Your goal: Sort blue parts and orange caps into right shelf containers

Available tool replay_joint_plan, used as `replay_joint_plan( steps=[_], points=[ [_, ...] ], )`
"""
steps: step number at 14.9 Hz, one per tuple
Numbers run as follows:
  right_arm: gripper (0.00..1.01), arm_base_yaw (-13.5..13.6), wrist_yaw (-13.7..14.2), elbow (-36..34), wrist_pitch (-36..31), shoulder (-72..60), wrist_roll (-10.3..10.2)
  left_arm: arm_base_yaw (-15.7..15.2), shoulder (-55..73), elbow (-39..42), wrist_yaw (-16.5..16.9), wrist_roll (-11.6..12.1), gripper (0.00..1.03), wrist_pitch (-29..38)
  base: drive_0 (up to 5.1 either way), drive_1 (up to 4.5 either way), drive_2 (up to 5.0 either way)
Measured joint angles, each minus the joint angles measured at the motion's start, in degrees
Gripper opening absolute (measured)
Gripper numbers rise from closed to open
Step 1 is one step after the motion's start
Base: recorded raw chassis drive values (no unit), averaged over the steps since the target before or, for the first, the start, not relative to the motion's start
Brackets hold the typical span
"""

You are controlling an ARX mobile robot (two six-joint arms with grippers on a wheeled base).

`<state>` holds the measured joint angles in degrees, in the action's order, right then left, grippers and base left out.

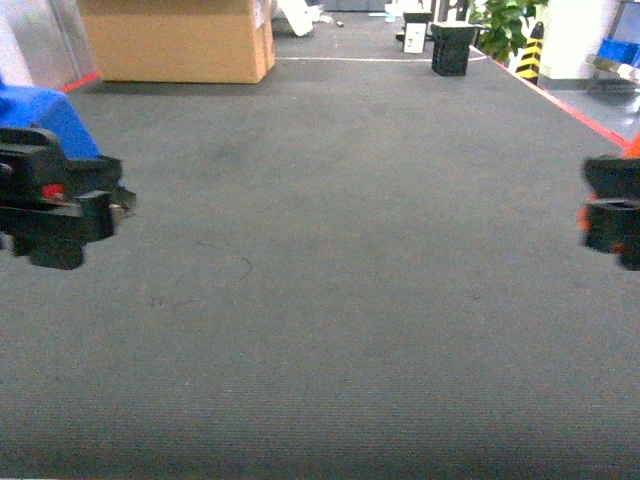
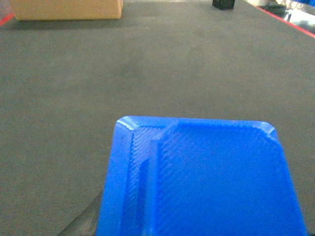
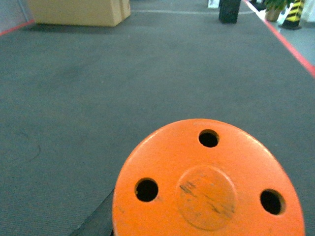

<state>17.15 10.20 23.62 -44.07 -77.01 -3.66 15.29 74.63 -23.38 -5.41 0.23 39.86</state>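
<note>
Both arms are loaded but nothing has been delivered, as far as these views show. The left end effector (image 1: 70, 205) sits at the left edge of the head view with a blue part (image 2: 197, 177) carried in it; the lower middle of its wrist camera view is filled by that part, a flat moulded piece with a raised rim and a ribbed recess. The right end effector (image 1: 615, 215) sits at the right edge, and its wrist camera shows an orange cap (image 3: 206, 184), round, with three holes around a central disc, held just ahead of the lens. The black grippers show in front of each load in the head view, so the grips are seen directly rather than judged from how the pieces hang above the floor. Ahead lies open grey carpet (image 1: 330, 300), with a cardboard box (image 1: 180, 38) far off on the left, a red floor line (image 1: 560, 100) running along the right, and a small black bin (image 1: 452, 48) beyond. A sliver of blue at the far right (image 1: 618, 52) may be the shelf containers, though it is too small to be sure. So pickup looks finished for this pair; what remains is the drive to the shelf and dropping each piece into its own crate.
</note>
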Motion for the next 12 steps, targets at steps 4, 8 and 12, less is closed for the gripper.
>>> replay_joint_plan(
  steps=[4, 8, 12],
  points=[
    [0.44, -0.63, 3.43, -6.45, 9.86, 26.36, 0.72, 3.76, -27.21, 5.81, -5.55, 1.38, 0.43, -12.87, 0.0, 0.0, 0.0],
    [0.44, 0.48, 9.9, -7.96, 12.7, 37.31, 0.26, 6.54, -40.41, 7.21, -11.1, 1.77, 0.43, -16.94, 0.0, 0.0, 0.0],
    [0.44, -6.47, 0.9, -12.74, 24.2, 46.1, 2.54, -0.09, -47.23, 11.67, -10.4, 0.17, 0.43, -24.06, 0.0, 0.0, 0.0]
  ],
)
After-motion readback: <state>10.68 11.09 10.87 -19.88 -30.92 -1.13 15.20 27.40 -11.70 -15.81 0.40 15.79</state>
